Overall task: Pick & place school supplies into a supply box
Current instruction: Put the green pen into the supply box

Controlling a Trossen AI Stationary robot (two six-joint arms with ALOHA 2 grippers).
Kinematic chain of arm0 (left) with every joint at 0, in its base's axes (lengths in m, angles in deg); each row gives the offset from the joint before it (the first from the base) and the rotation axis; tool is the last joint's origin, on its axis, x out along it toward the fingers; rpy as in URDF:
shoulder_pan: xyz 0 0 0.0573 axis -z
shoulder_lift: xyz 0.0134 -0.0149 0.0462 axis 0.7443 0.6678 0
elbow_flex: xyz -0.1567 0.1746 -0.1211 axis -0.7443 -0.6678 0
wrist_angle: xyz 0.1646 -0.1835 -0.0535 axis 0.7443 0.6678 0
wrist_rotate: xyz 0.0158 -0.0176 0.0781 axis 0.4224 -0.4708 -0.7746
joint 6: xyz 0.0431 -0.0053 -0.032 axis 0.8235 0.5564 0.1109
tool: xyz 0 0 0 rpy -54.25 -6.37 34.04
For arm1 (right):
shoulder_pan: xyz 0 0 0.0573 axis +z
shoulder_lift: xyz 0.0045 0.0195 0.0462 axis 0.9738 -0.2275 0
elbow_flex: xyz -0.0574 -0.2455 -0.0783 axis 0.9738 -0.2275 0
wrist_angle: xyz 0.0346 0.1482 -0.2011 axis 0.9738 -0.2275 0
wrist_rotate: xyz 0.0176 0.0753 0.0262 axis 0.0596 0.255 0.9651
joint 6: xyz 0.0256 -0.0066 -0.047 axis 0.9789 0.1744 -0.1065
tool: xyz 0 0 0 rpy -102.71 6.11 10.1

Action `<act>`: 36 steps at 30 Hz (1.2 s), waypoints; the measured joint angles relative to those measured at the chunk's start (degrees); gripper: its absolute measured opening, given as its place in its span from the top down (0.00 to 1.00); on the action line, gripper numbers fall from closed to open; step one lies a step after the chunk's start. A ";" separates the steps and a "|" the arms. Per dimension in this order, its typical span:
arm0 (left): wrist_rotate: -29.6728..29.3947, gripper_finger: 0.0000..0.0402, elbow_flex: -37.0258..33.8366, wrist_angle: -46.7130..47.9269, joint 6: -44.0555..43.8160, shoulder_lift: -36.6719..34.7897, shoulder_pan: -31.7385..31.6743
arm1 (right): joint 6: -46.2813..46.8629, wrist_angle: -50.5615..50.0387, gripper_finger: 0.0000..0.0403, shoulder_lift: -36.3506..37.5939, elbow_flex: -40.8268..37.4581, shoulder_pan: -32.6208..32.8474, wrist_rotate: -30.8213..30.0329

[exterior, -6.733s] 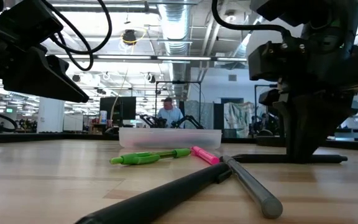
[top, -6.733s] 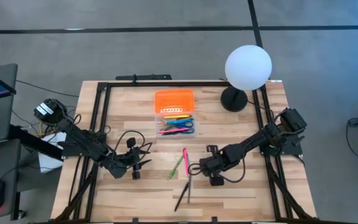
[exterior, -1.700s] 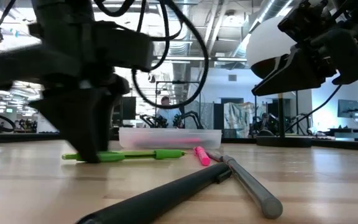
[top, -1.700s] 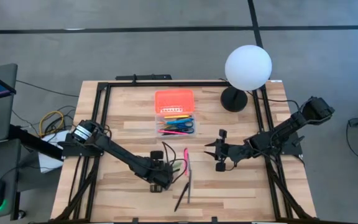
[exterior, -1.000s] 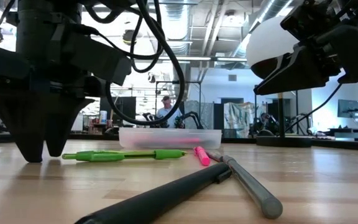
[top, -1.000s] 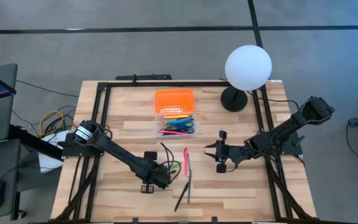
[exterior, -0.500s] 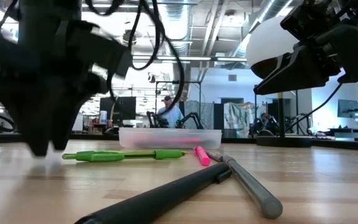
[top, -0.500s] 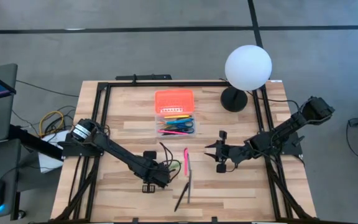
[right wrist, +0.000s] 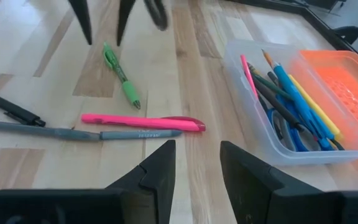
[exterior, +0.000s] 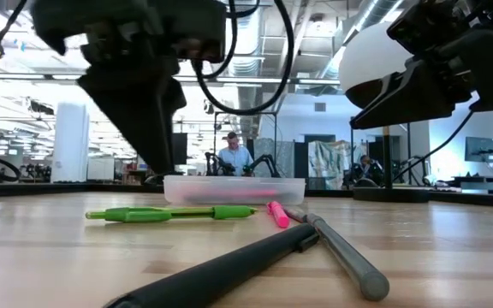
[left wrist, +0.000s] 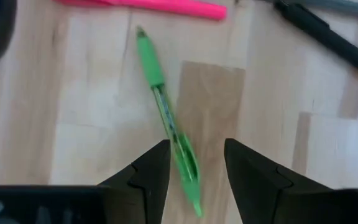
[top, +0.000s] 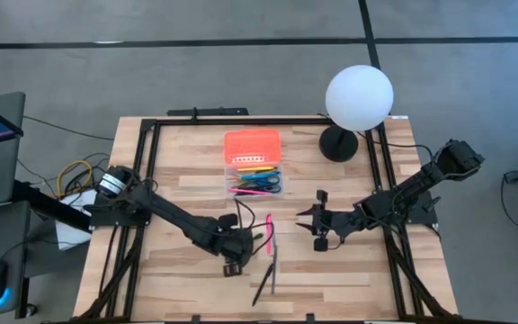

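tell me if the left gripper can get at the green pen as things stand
Probably yes. The left gripper is open above the green pen, one end of the pen between its fingers, bare table around it; the pink pen lies clear.

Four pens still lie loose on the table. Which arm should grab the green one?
Left: its open claw hangs right over the green pen. The right claw waits farther off.

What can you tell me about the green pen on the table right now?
The green pen is slim, bright green plastic with a darker grip section near one end, a clear mid-barrel and a clip. It lies flat on the wooden table, apart from the pink pen, nothing touching it. The left gripper hovers above it, open, fingers straddling the clip end without contact. It is outside the supply box.
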 joint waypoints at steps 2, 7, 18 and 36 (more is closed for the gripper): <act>-0.86 0.63 0.00 -0.09 0.08 0.00 -0.71 | 0.00 0.00 0.70 0.00 0.00 0.14 0.04; -2.07 0.63 0.00 -1.58 0.68 0.02 -1.76 | -0.02 -0.02 0.70 0.00 0.02 0.61 0.02; 0.06 0.63 0.09 -5.12 3.33 3.46 -3.45 | -0.11 -0.52 0.70 0.00 0.07 0.80 0.04; 5.69 0.63 0.38 -3.88 2.30 7.36 -5.10 | 0.47 -2.25 0.70 0.00 0.05 0.80 0.01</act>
